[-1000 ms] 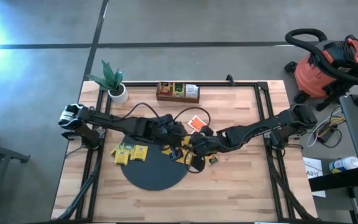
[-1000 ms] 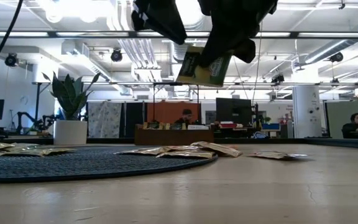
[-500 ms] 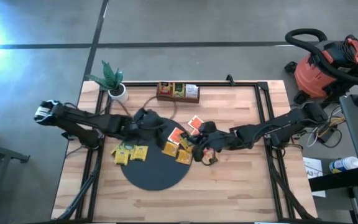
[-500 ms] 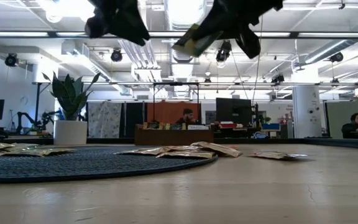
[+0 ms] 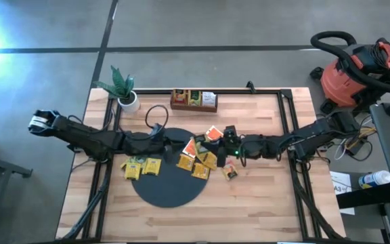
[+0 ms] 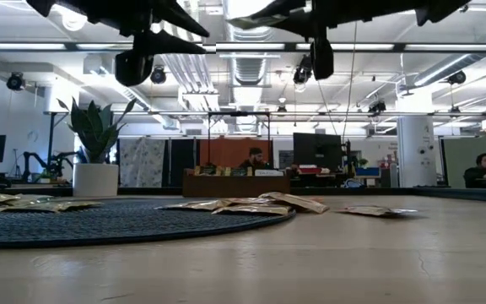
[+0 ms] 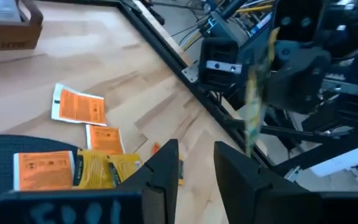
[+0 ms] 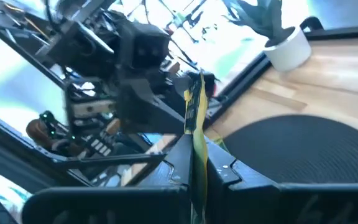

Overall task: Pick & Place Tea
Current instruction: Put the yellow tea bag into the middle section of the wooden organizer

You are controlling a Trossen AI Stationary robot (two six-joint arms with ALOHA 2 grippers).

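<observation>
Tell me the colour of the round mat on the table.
Black round mat, clearest in the high view.

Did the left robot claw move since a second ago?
Yes. In the high view the left gripper has pulled back from the packets by the right gripper, toward the plant pot's side, over the black mat.

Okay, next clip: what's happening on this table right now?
The right gripper is shut on a yellow-green tea packet, holding it edge-up above the table near the black round mat. The left gripper faces it with open, empty fingers. More tea packets lie loose on the mat and on the wood beside it. The wooden tray sits at the table's far edge, near a potted plant.
</observation>
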